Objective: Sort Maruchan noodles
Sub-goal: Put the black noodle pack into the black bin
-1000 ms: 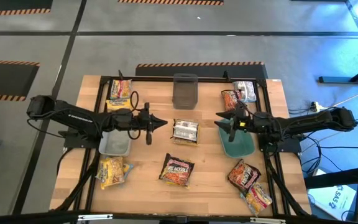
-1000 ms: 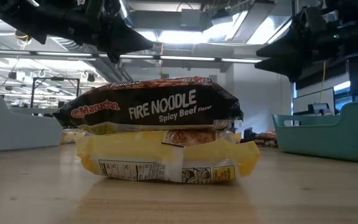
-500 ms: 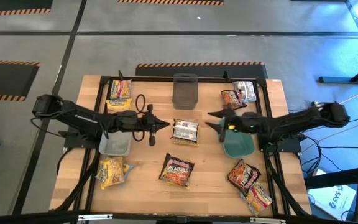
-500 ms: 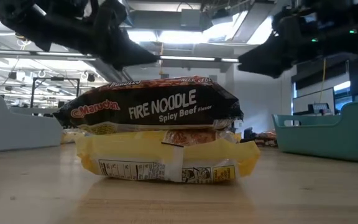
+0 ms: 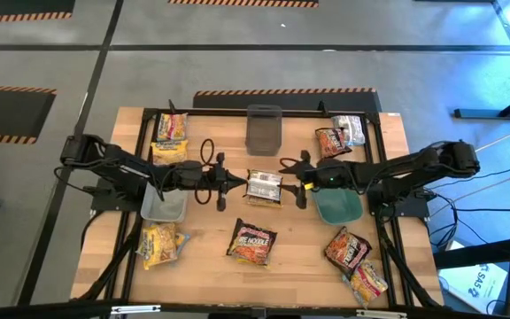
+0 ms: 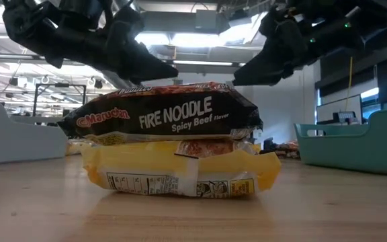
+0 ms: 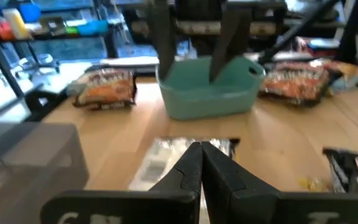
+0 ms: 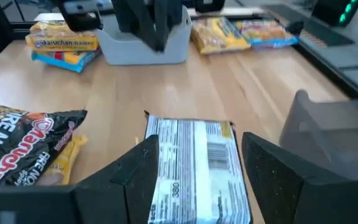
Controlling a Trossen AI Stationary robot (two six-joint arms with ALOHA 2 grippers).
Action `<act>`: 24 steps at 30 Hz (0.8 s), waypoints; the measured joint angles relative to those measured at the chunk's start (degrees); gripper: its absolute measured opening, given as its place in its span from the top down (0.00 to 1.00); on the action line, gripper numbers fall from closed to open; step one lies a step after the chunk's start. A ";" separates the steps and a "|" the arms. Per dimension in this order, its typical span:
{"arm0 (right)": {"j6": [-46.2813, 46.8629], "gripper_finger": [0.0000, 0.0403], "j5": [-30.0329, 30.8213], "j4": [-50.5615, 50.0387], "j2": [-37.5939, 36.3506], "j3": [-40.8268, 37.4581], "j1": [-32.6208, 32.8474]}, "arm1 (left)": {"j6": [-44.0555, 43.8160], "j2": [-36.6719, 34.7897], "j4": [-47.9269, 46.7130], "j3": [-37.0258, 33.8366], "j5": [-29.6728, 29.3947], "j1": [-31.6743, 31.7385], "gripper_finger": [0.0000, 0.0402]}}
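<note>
A silver-white noodle packet [image 5: 264,187] lies flat at the table's centre. My left gripper [image 5: 235,183] hovers just left of it, shut and empty, its tips [image 7: 201,158] pointing over the packet's [image 7: 160,160] near edge. My right gripper [image 5: 292,182] hovers just right of it, open. In its wrist view the two fingers stand either side of the packet [image 8: 194,165] without touching it. A dark Fire Noodle packet [image 5: 252,244] lies on top of a yellow one [image 6: 180,171] near the front. In the low view both grippers [image 6: 166,70] [image 6: 242,77] hang above this pile.
A grey bin [image 5: 164,204] sits under my left arm, a teal bin [image 5: 338,206] under my right, and a clear grey bin [image 5: 264,129] at far centre. More packets lie far left [image 5: 170,131], near left [image 5: 160,242], far right [image 5: 339,135] and near right [image 5: 352,257].
Both grippers have moved in toward the table's centre and the silver-white packet, the right one farther and with a roll of its wrist. My left gripper has also sunk a little. No packet has moved.
</note>
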 joint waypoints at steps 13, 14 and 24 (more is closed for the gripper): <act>2.92 0.46 1.05 -7.92 -0.02 0.03 0.04 | -24.17 0.00 -2.56 -0.02 -4.43 2.08 0.62; 2.74 0.46 1.41 -8.43 -0.02 0.03 0.04 | -25.24 0.00 -2.99 -0.02 -4.84 2.04 0.60; 0.37 0.46 3.53 -8.56 -0.07 -1.30 0.04 | -27.49 0.73 -4.33 0.00 -10.69 1.88 0.56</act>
